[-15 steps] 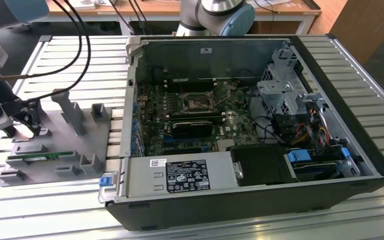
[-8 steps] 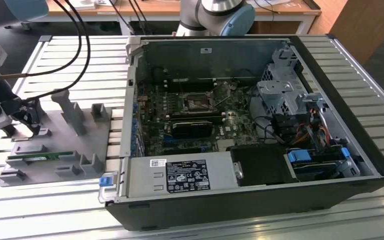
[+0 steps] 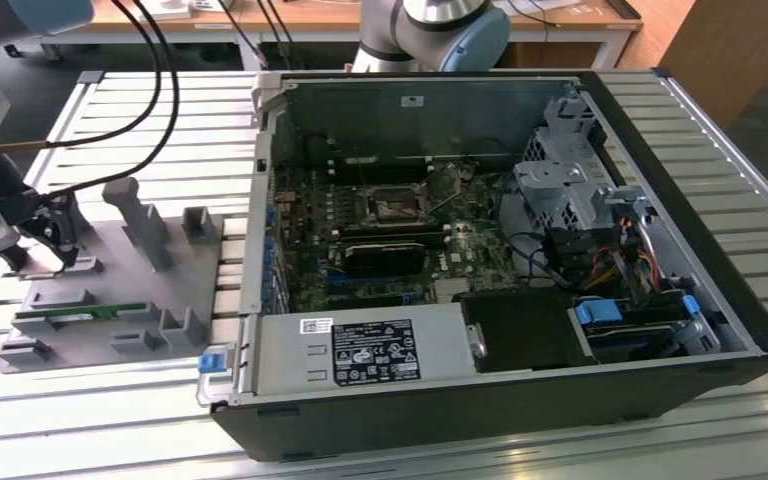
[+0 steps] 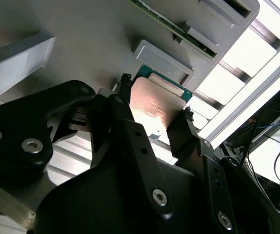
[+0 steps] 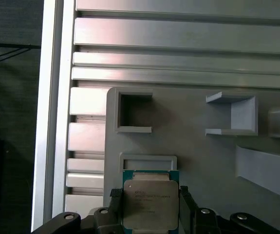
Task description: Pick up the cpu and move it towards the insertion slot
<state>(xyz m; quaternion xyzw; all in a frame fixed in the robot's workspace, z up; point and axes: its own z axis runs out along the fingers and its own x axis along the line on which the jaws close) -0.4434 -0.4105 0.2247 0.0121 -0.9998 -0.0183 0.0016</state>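
Pincer [image 5: 151, 199] is pinching the cpu [image 5: 151, 207] - two black fingers [image 5: 115, 201] are pressing on opposite edges of the chip, and its silver lid is facing up in both wrist views. The green rim of the cpu is sitting just beside a low grey bracket [image 5: 148, 161] on the grey fixture plate [image 3: 117, 265]. Cannot tell whether the chip is resting on the plate or hanging clear of it.

The cpu is sitting near the plate's outer edge, beside an empty square pocket [image 5: 135, 113] at the plate's corner. In the exterior view the pincer is hanging over that same corner, close to the bench [image 3: 157, 110] edge at the exterior view's left. A green memory stick [image 3: 77, 316] is lying in the plate a short way from the pincer.

The insertion slot [image 3: 392, 205] - silver frame, dark centre - is lying on the board inside the open computer case [image 3: 491, 415], well apart from the cpu, toward the exterior view's right. A black rectangular block [image 3: 384, 256] is sitting just beside the slot.
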